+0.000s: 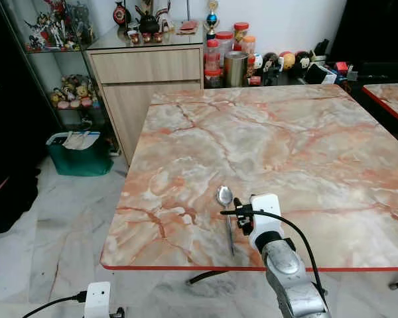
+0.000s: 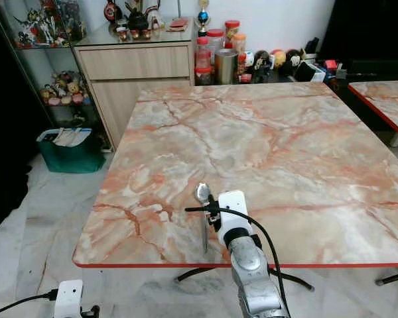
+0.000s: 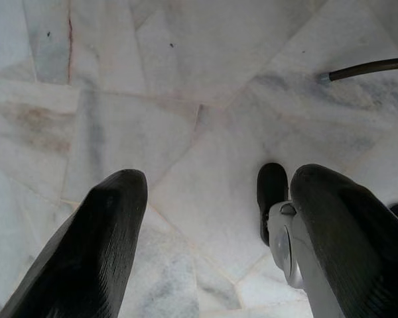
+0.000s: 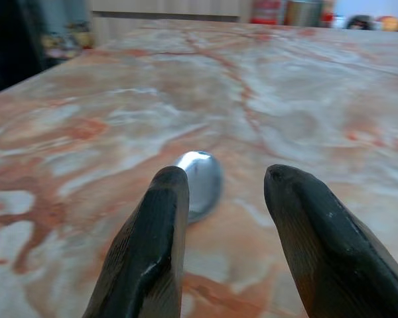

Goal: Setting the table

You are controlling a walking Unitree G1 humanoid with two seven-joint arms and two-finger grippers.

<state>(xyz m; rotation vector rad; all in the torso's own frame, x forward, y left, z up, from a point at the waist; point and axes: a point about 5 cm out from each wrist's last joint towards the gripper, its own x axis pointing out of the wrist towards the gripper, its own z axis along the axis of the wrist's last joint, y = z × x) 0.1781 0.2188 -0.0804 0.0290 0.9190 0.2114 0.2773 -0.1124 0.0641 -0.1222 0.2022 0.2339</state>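
Pale marble floor [image 1: 66, 232]; wooden cabinet [image 1: 146, 79] against a white wall [image 1: 278, 20]; perhaps a glass display case [image 1: 46, 40] beside it.

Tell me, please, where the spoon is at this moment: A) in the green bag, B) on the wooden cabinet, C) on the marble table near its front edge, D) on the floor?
C: the spoon lies on the marble table near its front edge, by the right gripper.

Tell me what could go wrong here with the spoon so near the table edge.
The spoon lies with its handle end close to the red front edge of the table; a nudge from the right gripper, open just above it, could push it off. It lies flat on smooth marble, so the fingers may slide off it. The left gripper hangs over the floor.
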